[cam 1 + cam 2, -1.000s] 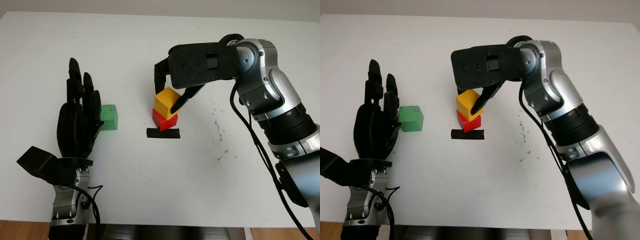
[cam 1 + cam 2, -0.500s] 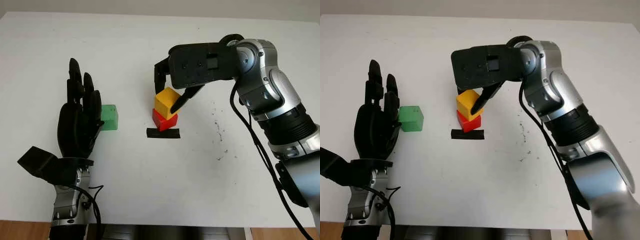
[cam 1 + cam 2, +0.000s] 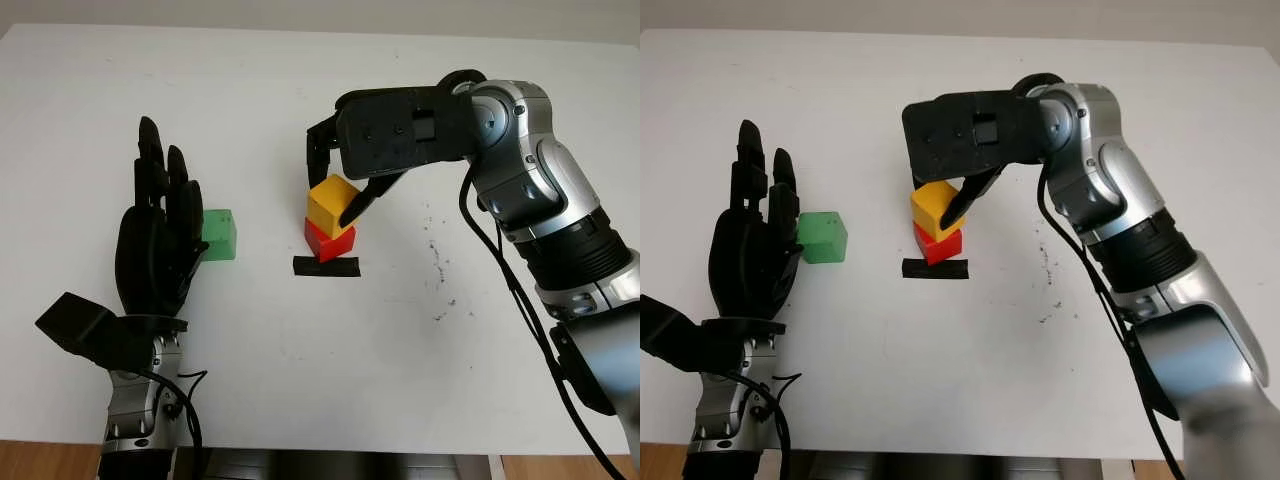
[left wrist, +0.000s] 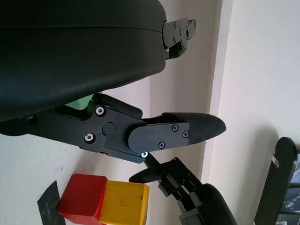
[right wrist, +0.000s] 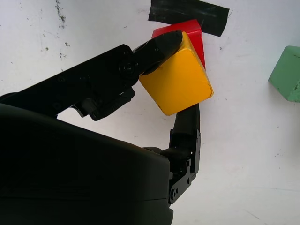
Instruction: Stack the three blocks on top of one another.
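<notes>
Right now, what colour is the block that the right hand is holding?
Yellow block, gripped by the right hand; best shown in the right wrist view.

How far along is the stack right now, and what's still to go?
Done: the yellow block sits on the red block, just behind the black tape strip.
In hand: the right robot hand has its fingers closed on the yellow block, not yet released.
Left: the green block is on the table beside the open left robot hand; it must go on top.
</notes>
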Action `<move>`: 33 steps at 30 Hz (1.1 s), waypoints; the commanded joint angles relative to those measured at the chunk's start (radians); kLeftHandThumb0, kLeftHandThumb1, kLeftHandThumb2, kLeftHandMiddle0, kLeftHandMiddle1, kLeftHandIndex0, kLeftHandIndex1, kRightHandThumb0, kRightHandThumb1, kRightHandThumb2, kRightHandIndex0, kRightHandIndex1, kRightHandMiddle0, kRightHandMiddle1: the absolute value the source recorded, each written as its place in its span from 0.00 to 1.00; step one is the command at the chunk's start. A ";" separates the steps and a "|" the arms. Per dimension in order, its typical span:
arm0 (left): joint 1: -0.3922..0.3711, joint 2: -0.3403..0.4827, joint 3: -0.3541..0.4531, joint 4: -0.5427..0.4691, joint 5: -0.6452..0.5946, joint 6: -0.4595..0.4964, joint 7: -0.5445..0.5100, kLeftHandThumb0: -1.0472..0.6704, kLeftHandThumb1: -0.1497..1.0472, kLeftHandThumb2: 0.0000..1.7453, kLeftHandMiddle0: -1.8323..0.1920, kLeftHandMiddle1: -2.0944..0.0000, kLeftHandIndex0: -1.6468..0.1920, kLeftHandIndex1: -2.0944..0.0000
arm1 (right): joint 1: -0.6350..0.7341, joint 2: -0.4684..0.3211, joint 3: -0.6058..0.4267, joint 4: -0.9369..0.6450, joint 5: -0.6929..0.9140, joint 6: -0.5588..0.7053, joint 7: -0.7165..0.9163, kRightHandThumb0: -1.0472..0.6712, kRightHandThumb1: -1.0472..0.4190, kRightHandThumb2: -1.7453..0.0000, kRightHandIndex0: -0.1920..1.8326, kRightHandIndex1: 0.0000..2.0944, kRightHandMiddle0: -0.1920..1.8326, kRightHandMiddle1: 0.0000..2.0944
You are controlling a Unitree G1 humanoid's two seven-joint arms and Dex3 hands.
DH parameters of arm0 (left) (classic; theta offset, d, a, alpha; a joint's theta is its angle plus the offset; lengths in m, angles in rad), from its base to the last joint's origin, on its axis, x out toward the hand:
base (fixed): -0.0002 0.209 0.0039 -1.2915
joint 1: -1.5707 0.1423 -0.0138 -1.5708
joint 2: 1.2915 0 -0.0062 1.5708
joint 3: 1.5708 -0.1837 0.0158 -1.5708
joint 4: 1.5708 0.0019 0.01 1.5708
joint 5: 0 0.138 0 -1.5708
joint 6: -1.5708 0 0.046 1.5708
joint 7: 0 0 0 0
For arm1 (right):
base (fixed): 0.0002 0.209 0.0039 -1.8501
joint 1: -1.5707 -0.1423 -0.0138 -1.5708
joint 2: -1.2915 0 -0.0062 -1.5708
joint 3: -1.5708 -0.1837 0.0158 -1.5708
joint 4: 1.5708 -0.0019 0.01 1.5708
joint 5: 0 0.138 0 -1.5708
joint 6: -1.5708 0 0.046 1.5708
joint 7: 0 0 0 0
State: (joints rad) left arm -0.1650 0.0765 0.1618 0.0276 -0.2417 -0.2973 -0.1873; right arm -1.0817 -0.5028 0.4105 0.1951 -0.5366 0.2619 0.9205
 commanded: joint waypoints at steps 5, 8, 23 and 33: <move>0.014 0.001 -0.004 0.000 0.001 -0.011 -0.010 0.23 1.00 0.28 1.00 1.00 1.00 1.00 | -0.004 0.007 0.006 -0.002 0.002 0.001 0.004 0.35 0.11 0.97 0.23 0.03 0.31 0.76; 0.011 0.002 -0.002 0.007 0.000 -0.016 -0.014 0.23 1.00 0.28 1.00 1.00 1.00 1.00 | -0.004 0.007 0.008 -0.003 -0.003 -0.005 0.000 0.35 0.11 0.97 0.24 0.03 0.31 0.75; 0.017 -0.004 -0.005 -0.010 0.001 -0.001 -0.003 0.23 1.00 0.28 1.00 1.00 1.00 1.00 | 0.004 0.004 0.001 0.010 0.013 -0.033 0.011 0.32 0.10 0.97 0.24 0.03 0.23 0.70; 0.014 -0.003 -0.004 -0.007 0.002 -0.001 -0.001 0.23 1.00 0.28 1.00 1.00 1.00 1.00 | -0.007 -0.021 -0.014 0.027 0.094 -0.044 0.082 0.17 0.12 0.97 0.06 0.01 0.03 0.18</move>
State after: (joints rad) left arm -0.1648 0.0729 0.1596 0.0284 -0.2416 -0.3003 -0.1875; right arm -1.0819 -0.5061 0.4123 0.2271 -0.4520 0.2280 0.9964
